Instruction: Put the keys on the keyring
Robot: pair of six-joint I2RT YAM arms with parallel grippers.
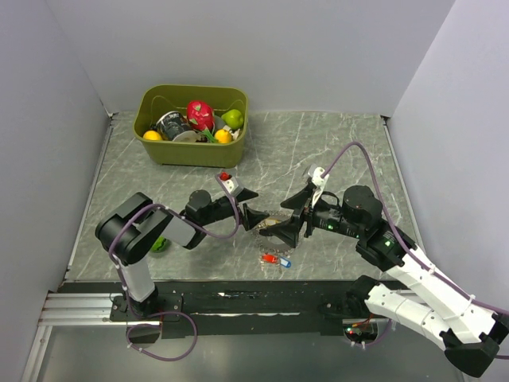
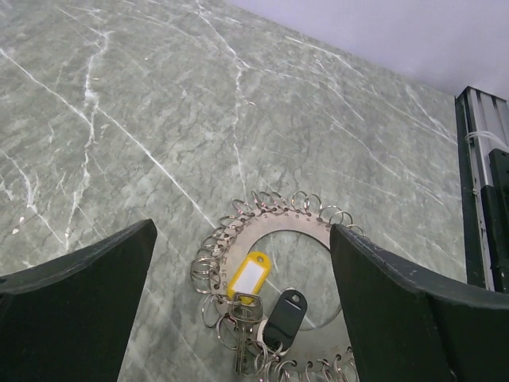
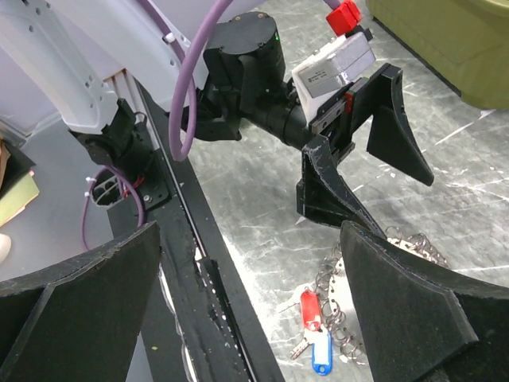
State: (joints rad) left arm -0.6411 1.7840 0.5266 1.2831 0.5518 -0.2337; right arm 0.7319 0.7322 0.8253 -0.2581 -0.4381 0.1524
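Note:
The keyring [image 2: 274,232] is a flat grey metal ring edged with many small split rings, and it lies on the marble table [image 1: 334,151]. A yellow-tagged key [image 2: 249,276] and a black-tagged key [image 2: 284,318] rest on its far left part, beside a silver blade [image 2: 241,338]. My left gripper [image 2: 238,310] hovers open above them, holding nothing. A red tag [image 3: 310,308] and a blue tag [image 3: 320,352] lie at the keyring's [image 3: 338,294] edge. My right gripper [image 3: 246,318] is open and empty just right of the keyring [image 1: 269,223], facing the left gripper [image 1: 251,207].
A green bin [image 1: 191,151] with fruit and cups stands at the back left. A small green object [image 1: 159,244] lies under the left arm. The black rail [image 1: 238,298] runs along the near table edge, close to the red and blue tags [image 1: 275,259].

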